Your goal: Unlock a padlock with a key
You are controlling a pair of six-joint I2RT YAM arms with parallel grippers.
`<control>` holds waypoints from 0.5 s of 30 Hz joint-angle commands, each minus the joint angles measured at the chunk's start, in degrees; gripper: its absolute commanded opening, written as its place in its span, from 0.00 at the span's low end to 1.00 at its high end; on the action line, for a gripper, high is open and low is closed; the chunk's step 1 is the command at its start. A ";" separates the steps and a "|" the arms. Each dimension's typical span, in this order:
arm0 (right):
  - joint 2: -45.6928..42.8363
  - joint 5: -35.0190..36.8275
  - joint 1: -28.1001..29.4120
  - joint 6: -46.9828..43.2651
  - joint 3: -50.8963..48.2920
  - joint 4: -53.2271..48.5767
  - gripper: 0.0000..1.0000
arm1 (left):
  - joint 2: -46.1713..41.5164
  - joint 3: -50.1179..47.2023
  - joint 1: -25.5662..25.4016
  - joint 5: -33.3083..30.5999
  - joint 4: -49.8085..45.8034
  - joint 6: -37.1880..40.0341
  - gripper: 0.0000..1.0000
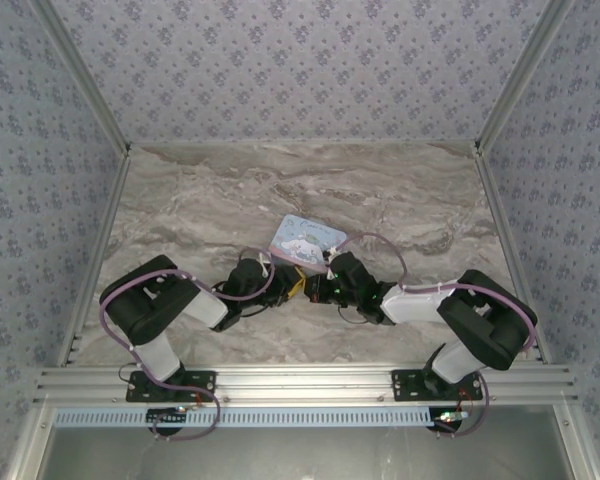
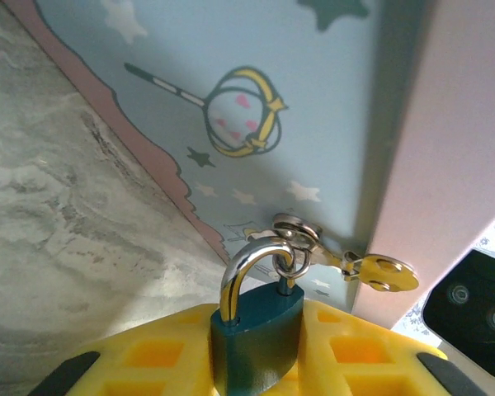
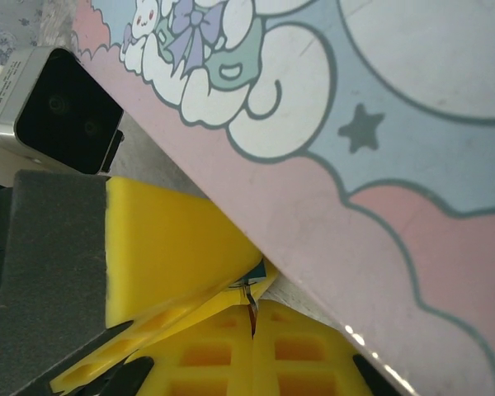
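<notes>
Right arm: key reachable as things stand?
Yes, it already holds it. The key is between the right fingertips, at the underside of the padlock. The tin sits close behind it, and the right gripper is shut on the key.

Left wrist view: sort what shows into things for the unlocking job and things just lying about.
For the job:
- padlock, upright between the left fingers

Lying about:
- metal clasp, hanging by a ring from the padlock's shackle
- cartoon tin
- marble table
</notes>
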 commanded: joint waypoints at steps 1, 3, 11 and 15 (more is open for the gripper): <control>0.32 -0.27 -0.38 0.81 0.25 0.77 0.00 | -0.58 0.99 -0.45 -1.24 -1.39 -0.10 0.24; 0.24 -0.37 -0.50 0.88 -0.01 0.84 0.00 | -1.12 1.01 -0.58 -1.55 -2.29 0.06 0.23; -0.10 -1.31 -1.12 0.99 -0.85 2.12 0.00 | -3.45 1.26 -0.54 -2.74 -5.81 1.19 0.11; -1.10 -1.69 -1.51 -0.26 -1.05 2.42 0.00 | -4.06 1.44 -0.57 -2.92 -6.72 1.60 0.01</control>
